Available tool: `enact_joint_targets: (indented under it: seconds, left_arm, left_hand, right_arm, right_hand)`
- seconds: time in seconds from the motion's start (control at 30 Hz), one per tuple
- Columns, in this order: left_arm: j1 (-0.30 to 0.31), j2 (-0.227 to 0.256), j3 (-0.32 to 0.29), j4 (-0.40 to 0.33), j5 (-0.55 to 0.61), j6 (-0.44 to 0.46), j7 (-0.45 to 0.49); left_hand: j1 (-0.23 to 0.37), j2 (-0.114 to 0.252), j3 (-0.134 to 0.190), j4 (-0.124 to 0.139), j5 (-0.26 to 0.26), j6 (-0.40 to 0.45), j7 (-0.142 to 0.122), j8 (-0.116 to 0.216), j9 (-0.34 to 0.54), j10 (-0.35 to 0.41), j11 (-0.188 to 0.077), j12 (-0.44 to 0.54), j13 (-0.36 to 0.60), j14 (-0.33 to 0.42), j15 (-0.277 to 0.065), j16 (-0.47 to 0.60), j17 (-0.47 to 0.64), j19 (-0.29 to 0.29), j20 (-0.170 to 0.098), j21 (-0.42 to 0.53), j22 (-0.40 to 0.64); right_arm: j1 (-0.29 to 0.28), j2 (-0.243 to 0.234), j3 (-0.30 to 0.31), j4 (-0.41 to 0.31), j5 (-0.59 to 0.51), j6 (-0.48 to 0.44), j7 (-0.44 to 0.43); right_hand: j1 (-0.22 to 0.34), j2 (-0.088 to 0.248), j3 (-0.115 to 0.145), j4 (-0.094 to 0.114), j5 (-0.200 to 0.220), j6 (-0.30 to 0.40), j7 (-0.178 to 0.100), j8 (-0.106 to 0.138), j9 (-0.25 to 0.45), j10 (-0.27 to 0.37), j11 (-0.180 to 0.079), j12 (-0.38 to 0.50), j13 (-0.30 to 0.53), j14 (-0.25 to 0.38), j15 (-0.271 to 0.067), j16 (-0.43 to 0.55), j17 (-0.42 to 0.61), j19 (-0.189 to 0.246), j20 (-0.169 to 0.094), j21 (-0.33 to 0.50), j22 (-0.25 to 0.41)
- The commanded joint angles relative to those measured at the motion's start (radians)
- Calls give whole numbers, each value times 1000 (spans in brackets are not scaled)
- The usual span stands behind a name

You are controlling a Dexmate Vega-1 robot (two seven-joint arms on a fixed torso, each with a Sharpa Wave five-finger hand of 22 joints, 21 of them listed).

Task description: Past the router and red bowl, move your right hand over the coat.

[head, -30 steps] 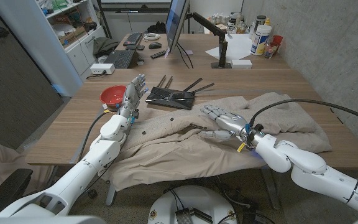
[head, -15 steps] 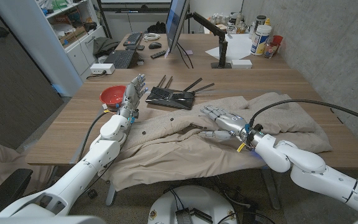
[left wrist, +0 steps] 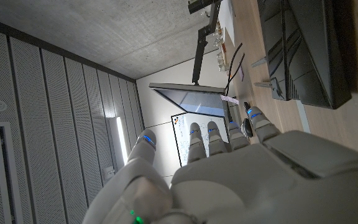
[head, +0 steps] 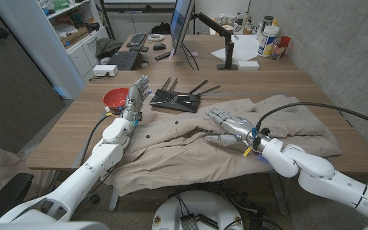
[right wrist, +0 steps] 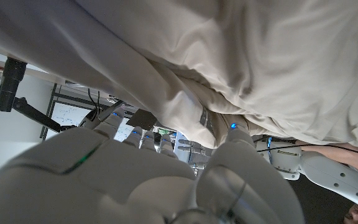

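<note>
Right hand [head: 230,126] open over the coat [head: 280,131], fingers apart and holding nothing.

The beige coat lies crumpled across the near half of the table [head: 75,131], one edge hanging over the near side; the right hand sits above its middle, palm down, fingers reaching toward the far left, and the right wrist view shows the fingers [right wrist: 231,138] close against the folds of cloth. Whether they touch the cloth cannot be told. The left hand [head: 136,98] stands upright on the left, fingers spread and empty, its forearm crossing the coat's left edge. The red bowl [head: 115,98] sits just left of the left hand, and the black router [head: 175,98] with its antennas lies just right of it, beyond the coat. A monitor [head: 181,25] and keyboard [head: 124,60] stand farther back.
</note>
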Motion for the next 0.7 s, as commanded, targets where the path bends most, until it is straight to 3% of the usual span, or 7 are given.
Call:
enact_joint_targets:
  seconds: [0.03,0.7]
  left_arm:
    - [1,0,-2,0,-2,-2,-2]
    - [5,1,-3,-4,-1,-5,2]
  left_hand:
    - [-5,-2,2,1,-2,9,-3,5,3,-6,6,6,1,-5,6,3,1,8,3,-3,3]
    - [-5,-2,3,0,-2,7,-3,4,3,-8,4,5,1,-5,7,3,1,9,3,-8,3]
  right_arm:
    - [6,8,-10,11,-1,5,-2]
    - [11,11,-18,9,-7,1,4]
  right_hand:
    - [1,5,-2,0,-3,-1,2,4,5,-68,3,2,3,-127,1,6,1,-3,2,0,0]
    - [1,7,-4,-1,-3,4,1,7,5,-67,3,2,3,-127,2,5,1,-3,3,0,0]
